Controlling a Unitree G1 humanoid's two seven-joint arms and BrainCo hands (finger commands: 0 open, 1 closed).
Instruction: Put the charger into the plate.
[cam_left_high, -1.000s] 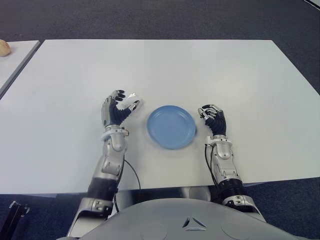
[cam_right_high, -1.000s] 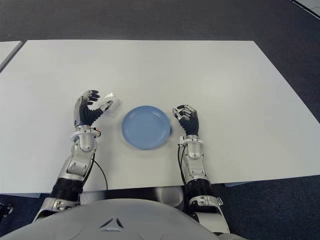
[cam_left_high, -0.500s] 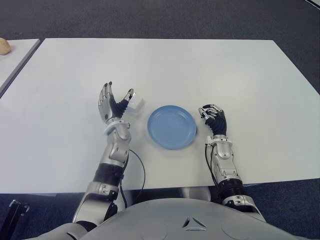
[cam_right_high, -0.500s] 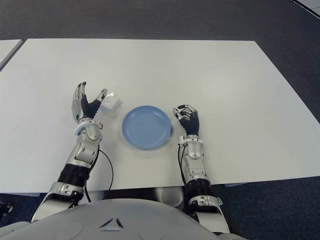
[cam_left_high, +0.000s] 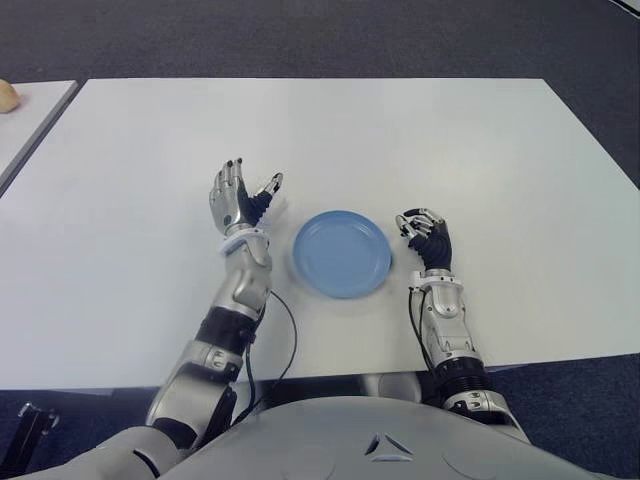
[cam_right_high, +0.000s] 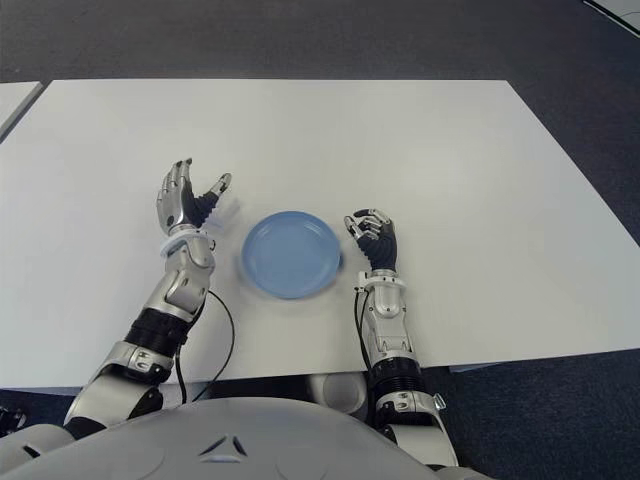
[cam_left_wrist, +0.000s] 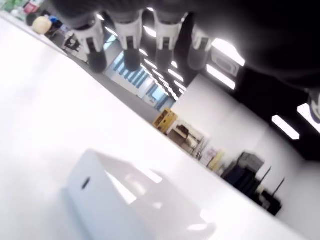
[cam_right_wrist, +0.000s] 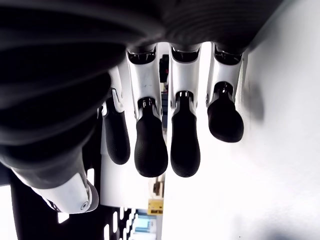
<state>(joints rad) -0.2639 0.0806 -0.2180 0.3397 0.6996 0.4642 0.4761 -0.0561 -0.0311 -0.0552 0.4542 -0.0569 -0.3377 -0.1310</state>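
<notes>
On the white table (cam_left_high: 420, 140), the left eye view shows the left hand (cam_left_high: 238, 198) raised just left of the blue plate (cam_left_high: 343, 252), fingers spread, holding nothing. The right hand (cam_left_high: 426, 236) shows beside the plate's right rim.

Right eye view: same layout; the charger is almost wholly hidden behind the left hand.

Left wrist view: the charger (cam_left_wrist: 130, 200), a white block, lies on the table beneath the extended fingertips (cam_left_wrist: 131, 55), untouched, its long axis running diagonally.

Right wrist view: fingers (cam_right_wrist: 150, 145) curled, gripping nothing.

The left hand is nearer.

head stereo overhead, wrist cameras close-up
</notes>
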